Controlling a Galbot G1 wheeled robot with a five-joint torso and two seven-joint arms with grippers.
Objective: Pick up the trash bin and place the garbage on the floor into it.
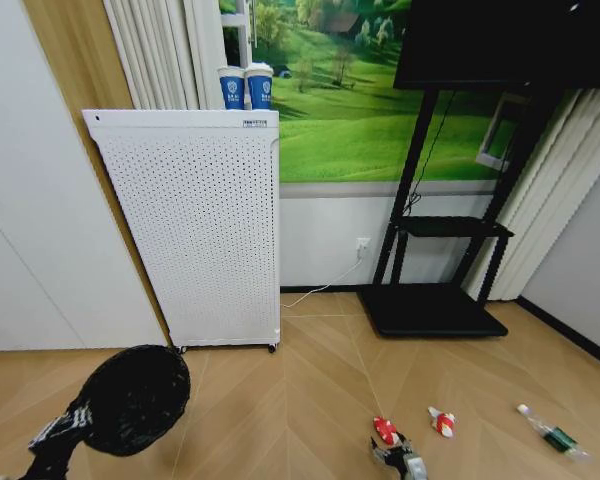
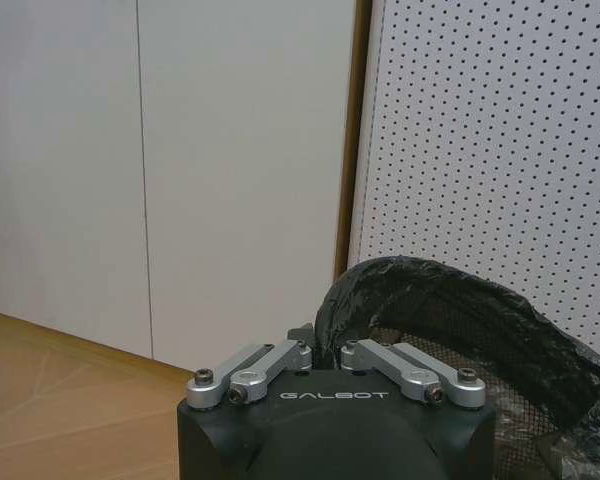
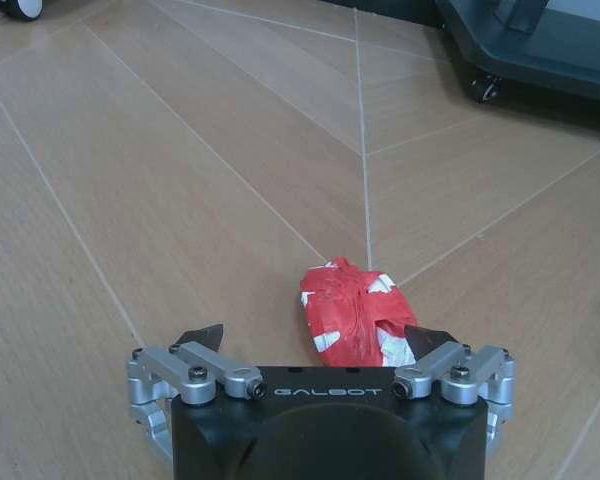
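The trash bin (image 1: 130, 400), black wire mesh with a dark liner, hangs tilted at the lower left above the floor (image 1: 310, 380). My left gripper (image 1: 75, 418) is shut on its rim. The left wrist view shows that gripper (image 2: 320, 347) pinching the bin's rim (image 2: 450, 290). Three pieces of garbage lie on the parquet: a red-and-white wrapper (image 1: 385, 430), a second one (image 1: 441, 421) and a clear bottle (image 1: 552, 433). My right gripper (image 1: 394, 450) is low over the first wrapper (image 3: 355, 312), open (image 3: 315, 338), with the wrapper between its fingers, closer to one of them.
A white perforated cabinet (image 1: 195, 230) stands against the wall behind the bin, with two blue-and-white cups (image 1: 245, 88) on top. A black TV stand (image 1: 435, 305) on casters (image 3: 485, 88) sits at the back right. A white cable (image 1: 315, 292) trails along the baseboard.
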